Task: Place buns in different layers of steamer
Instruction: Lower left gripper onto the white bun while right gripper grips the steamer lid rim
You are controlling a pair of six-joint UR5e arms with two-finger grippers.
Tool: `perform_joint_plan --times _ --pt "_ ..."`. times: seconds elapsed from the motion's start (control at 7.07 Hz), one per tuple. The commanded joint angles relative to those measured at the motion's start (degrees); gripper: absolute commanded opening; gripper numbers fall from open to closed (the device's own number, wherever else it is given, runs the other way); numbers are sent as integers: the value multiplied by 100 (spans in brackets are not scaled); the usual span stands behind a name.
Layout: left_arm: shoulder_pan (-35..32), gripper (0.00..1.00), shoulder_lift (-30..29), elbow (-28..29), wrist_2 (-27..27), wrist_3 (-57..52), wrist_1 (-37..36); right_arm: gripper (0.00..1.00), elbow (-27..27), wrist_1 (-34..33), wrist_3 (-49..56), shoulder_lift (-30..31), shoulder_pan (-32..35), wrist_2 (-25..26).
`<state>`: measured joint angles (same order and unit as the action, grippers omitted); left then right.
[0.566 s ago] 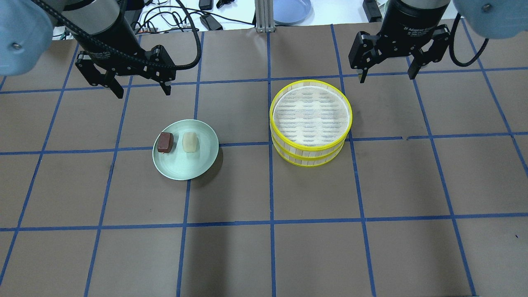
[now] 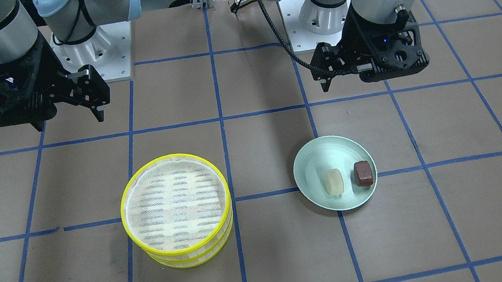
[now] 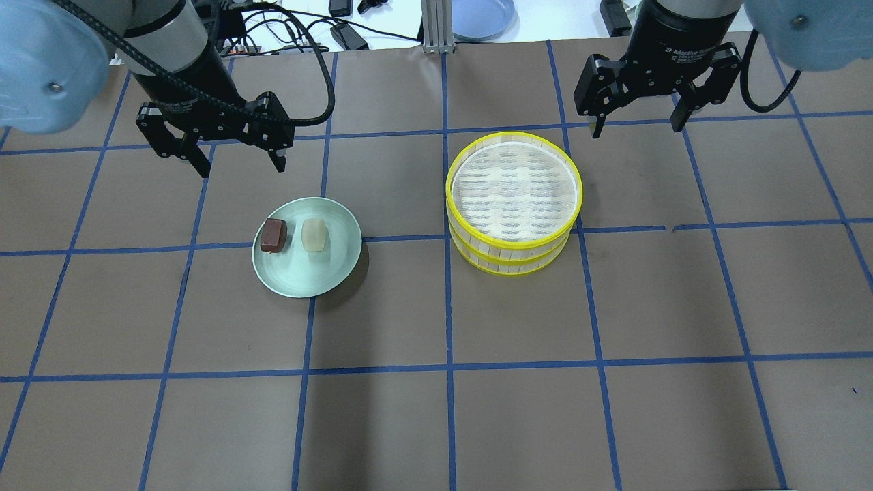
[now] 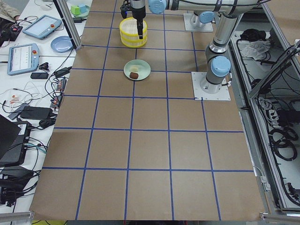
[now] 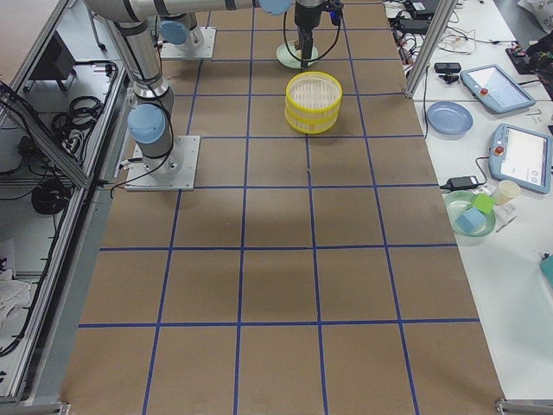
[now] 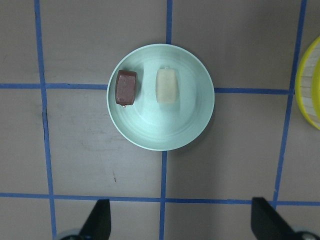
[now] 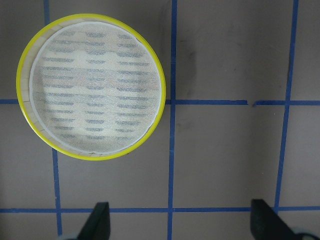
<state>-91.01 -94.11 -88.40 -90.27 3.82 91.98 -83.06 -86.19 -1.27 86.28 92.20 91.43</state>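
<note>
The brown bun and the cream-white bun lie side by side on a pale green plate; both also show in the left wrist view, brown and cream. The steamer, two yellow-rimmed trays stacked with nothing in the top one, stands to the plate's right and shows in the right wrist view. My left gripper is open and empty, high behind the plate. My right gripper is open and empty, high behind and right of the steamer.
Brown paper with blue tape grid lines covers the table. A blue plate, cables and an aluminium post lie beyond the far edge. Tablets and small items sit on the side bench.
My left gripper has moved a little forward and toward the plate. My right gripper has barely moved. The buns, plate and steamer have not moved.
</note>
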Motion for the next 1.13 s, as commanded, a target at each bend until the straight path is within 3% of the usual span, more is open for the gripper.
perform_joint_plan --times 0.0,0.14,0.57,0.85,0.99 --pt "22 100 -499 -875 288 57 -1358 100 -52 -21 4 3 0 6" --pt "22 100 -842 -1402 247 5 -2168 100 -218 -64 -5 -32 9 -2" --pt "22 100 -1547 -1487 317 214 -2421 100 -1166 -1520 -14 -505 26 -11" --pt "22 100 -1838 -1478 264 189 -2983 100 -1457 -2634 -5 -1372 26 6" --pt "22 99 -1969 -1478 290 198 -3037 86 -1485 -2770 -5 -1533 26 -2"
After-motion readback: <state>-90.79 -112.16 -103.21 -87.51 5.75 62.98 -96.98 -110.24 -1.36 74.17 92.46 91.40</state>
